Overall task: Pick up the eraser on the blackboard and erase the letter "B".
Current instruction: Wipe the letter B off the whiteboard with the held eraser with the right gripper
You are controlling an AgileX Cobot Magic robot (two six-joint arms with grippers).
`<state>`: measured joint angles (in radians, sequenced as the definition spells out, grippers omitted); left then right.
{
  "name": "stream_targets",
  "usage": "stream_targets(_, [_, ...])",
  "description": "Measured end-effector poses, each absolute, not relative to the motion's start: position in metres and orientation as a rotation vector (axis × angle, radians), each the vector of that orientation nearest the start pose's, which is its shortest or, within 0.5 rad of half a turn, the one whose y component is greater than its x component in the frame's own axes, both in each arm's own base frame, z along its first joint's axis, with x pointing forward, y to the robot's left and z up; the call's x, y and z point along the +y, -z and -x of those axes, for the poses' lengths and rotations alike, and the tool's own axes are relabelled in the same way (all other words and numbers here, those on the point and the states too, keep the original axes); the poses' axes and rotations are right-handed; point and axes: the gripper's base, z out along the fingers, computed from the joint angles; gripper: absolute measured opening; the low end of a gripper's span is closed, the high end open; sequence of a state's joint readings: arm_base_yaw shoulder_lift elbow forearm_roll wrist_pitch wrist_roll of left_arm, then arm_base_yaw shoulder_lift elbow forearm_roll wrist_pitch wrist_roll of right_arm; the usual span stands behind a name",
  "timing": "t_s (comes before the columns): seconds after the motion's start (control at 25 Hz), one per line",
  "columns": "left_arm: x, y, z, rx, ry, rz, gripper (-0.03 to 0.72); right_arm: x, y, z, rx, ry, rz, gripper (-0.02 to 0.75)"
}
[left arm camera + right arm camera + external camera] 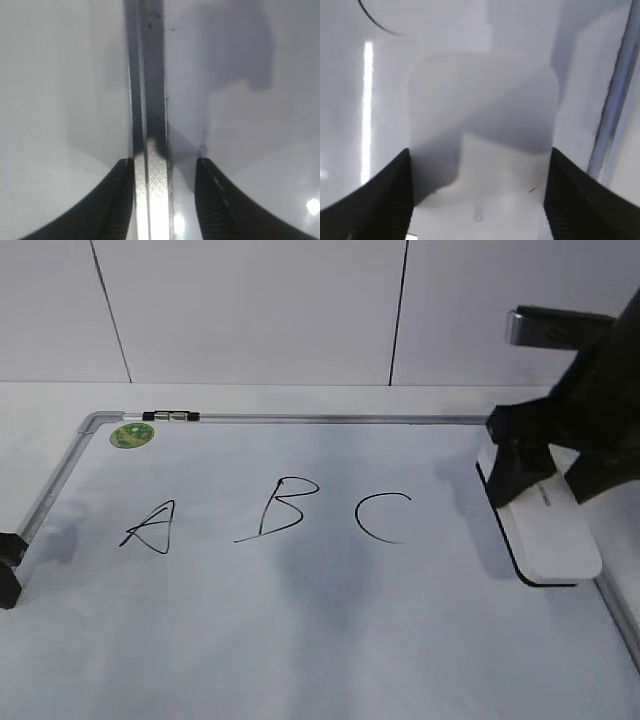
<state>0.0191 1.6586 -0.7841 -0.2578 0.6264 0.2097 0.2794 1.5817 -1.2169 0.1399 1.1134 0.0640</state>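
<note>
The eraser (482, 145) is judged to be light and rigid, a smooth plastic block whose glossy sides may slip under a weak grip; its dark underside is presumably a soft pad. It is best taken across its short width, on the two long flat sides, near the middle so that it does not tip when pressed down. It is seen as a white oblong with rounded corners, faint grey lettering on top and a dark rim below.

The eraser is held directly between the fingers of the right tool (480, 200), which is spread wide to just about the block's width; the pads grip the sides, and the block is lifted. In the exterior view the right tool (545, 475) is set over the eraser's (555, 540) far end.

The blackboard (300, 640) lies under the tool, its grey frame just to the tool's outer side. The "C" (382, 517) is nearest the tool, the "B" (275, 510) beyond it, the "A" (150, 527) farthest.

The left tool (160, 200) is open, with nothing held, astride the board's frame (147, 100) above the counter (40, 405).
</note>
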Motion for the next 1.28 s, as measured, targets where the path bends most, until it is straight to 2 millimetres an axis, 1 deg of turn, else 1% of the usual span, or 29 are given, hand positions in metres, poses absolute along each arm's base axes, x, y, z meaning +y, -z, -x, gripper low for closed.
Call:
stream_targets(0.08, [-0.008, -0.150, -0.271, 2.960, 0.220, 0.010, 0.304, 0.104, -0.277, -0.298, 2.959, -0.250, 0.279, 0.544])
stream_targets(0.12, [-0.008, -0.150, -0.271, 2.960, 0.220, 0.010, 0.303, 0.111, -0.278, -0.302, 2.964, -0.252, 0.305, 0.544])
stream_targets(0.32, [-0.008, -0.150, -0.271, 2.962, 0.221, 0.010, 0.302, 0.163, -0.287, -0.323, 2.928, -0.274, 0.471, 0.544])
stream_targets(0.48, [-0.009, -0.150, -0.271, 2.965, 0.222, 0.009, 0.302, 0.197, -0.286, -0.346, 2.894, -0.295, 0.525, 0.544])
stream_targets(0.56, [-0.009, -0.150, -0.271, 2.966, 0.223, 0.009, 0.302, 0.211, -0.279, -0.359, 2.881, -0.291, 0.545, 0.544])
stream_targets(0.68, [-0.009, -0.151, -0.271, 2.966, 0.223, 0.009, 0.302, 0.229, -0.268, -0.376, 2.852, -0.227, 0.589, 0.544])
stream_targets(0.8, [-0.009, -0.151, -0.271, 2.966, 0.223, 0.009, 0.302, 0.249, -0.256, -0.386, 2.824, -0.178, 0.646, 0.544])
stream_targets(0.96, [-0.009, -0.151, -0.271, 2.966, 0.223, 0.009, 0.301, 0.271, -0.244, -0.393, 2.804, -0.199, 0.683, 0.544])
stream_targets(1.08, [-0.009, -0.150, -0.271, 2.967, 0.224, 0.008, 0.301, 0.281, -0.227, -0.400, 2.823, -0.221, 0.690, 0.544])
stream_targets(1.28, [-0.009, -0.150, -0.271, 2.970, 0.227, 0.010, 0.301, 0.286, -0.198, -0.406, 2.873, -0.201, 0.699, 0.544])
